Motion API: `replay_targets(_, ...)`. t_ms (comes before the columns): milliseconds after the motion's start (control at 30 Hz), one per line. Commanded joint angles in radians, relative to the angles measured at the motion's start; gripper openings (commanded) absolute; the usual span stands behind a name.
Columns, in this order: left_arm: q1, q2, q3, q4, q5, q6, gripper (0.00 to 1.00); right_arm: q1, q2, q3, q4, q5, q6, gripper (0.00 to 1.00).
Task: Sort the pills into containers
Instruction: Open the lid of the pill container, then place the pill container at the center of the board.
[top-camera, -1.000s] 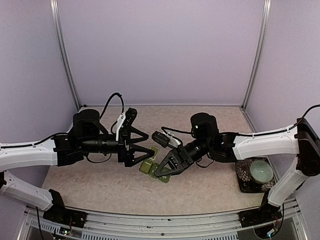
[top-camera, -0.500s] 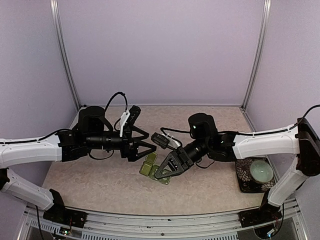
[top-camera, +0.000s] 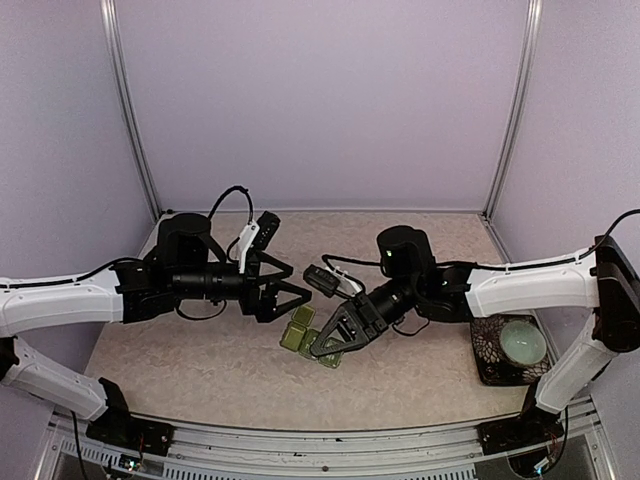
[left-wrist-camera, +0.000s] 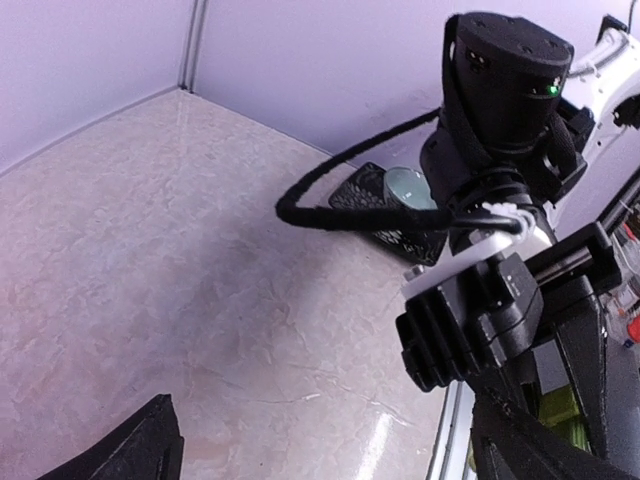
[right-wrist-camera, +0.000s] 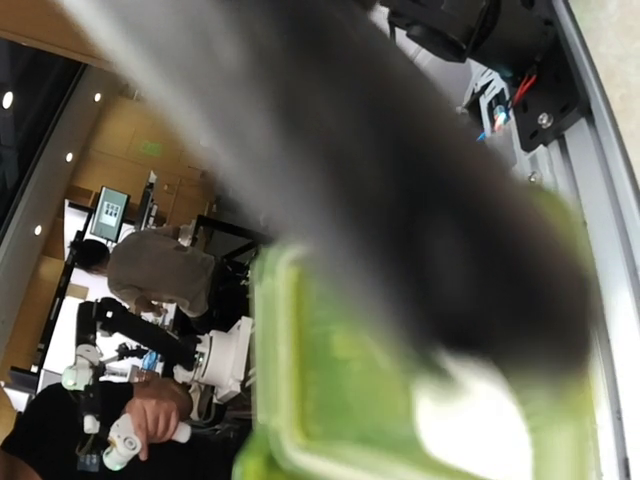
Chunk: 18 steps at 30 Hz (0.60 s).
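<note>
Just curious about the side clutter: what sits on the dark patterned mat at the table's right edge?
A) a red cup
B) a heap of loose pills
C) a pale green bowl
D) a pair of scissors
C: a round pale green bowl rests on the dark patterned mat beside the right arm's base, well away from the green pill box.

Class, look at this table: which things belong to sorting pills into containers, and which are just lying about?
Belong to the job:
- dark green pill-box strip
- right gripper, jaws closed on the strip
- left gripper, jaws open, near the strip

Just lying about:
- pale green bowl
- dark patterned mat under the bowl
</note>
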Motion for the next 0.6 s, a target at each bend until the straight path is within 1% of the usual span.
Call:
replay_targets(0, 0.018, -0.076, -0.021, 0.075, -0.11, -0.088, 0.99, -0.024, -0.004, 0.01, 0.005, -0.01, -0.015, 0.0)
replay_targets(100, 0.022, -0.13, -0.052, 0.092, -0.166, -0.129, 0.99, -0.046, 0.002, 0.001, 0.006, -0.011, -0.014, 0.0)
replay_targets(233, 0.028, -0.216, -0.1, 0.077, -0.301, -0.184, 0.99, -0.091, 0.032, -0.006, 0.005, -0.01, -0.019, 0.0)
replay_targets(333, 0.038, -0.267, -0.141, 0.06, -0.352, -0.226, 0.99, -0.142, 0.076, -0.005, 0.008, -0.017, -0.04, 0.0)
replay_targets(500, 0.042, -0.317, -0.184, 0.027, -0.381, -0.255, 0.99, -0.235, 0.226, 0.04, -0.008, -0.026, -0.102, 0.0)
replay_targets(567, 0.041, -0.338, -0.2, 0.022, -0.387, -0.267, 0.99, -0.26, 0.294, 0.081, -0.046, -0.015, -0.147, 0.0)
